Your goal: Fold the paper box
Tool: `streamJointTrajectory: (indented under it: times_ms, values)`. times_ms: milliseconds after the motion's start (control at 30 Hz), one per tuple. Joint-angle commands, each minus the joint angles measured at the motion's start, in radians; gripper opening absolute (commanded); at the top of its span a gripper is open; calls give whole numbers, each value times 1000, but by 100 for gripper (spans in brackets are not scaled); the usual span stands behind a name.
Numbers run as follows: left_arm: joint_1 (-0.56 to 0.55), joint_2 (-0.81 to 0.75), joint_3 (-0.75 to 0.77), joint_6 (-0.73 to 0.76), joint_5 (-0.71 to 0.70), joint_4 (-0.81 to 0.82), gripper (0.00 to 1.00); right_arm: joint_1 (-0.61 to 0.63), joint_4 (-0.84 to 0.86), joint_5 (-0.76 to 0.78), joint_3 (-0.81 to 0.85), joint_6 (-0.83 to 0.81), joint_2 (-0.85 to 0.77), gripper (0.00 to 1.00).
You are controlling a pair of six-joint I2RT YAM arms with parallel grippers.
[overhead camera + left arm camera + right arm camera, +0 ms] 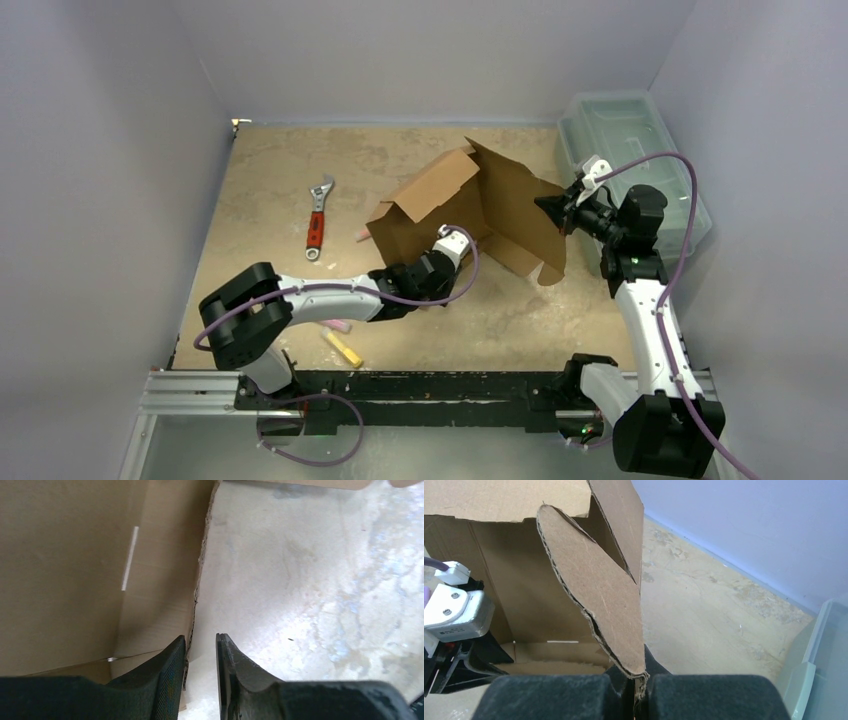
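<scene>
While the right fingers (704, 697) pinch a flap of the paper box (470, 205) and the left fingers (165, 675) straddle a wall edge unclamped, pulling could tear the flap.

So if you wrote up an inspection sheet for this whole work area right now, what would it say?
Surface: mottled beige table, stained-looking.
Job's things: paper box, partly folded, flaps standing up, mid-table.
Clutter: red-handled wrench left of the box; yellow stick and pink piece near the front edge.
Hands: left hand slightly open, astride a box wall edge; right hand shut on a box flap.
Cables: purple cable arching over the right side, another on the left.
Surroundings: plain pale walls; translucent green bin at the right.
</scene>
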Motion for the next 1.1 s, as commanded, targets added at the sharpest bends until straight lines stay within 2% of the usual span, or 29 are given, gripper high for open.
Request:
streamJointTrajectory:
  times_ms: [0,233,400,500,600,833,900,1067]
  values:
    - [3,13,-25,-39,138,92,28,-3,8,-12,-16,7,5,0]
    - [3,111,-32,-76,271,142,28,-4,9,-12,-17,9,5,0]
    - [3,181,-25,-88,280,139,30,-4,10,-14,-19,10,5,0]
    - [3,166,-34,-97,269,140,31,-4,8,-12,-19,10,5,0]
    - [1,86,-47,-102,265,138,33,-4,8,-10,-17,11,3,0]
    - [-30,-219,-151,-142,269,120,49,-4,7,5,-16,10,4,0]
    - [-34,-301,-207,-165,271,118,49,-4,7,11,-16,10,4,0]
    - [-38,-593,-437,-283,116,77,48,-4,7,18,-16,13,3,0]
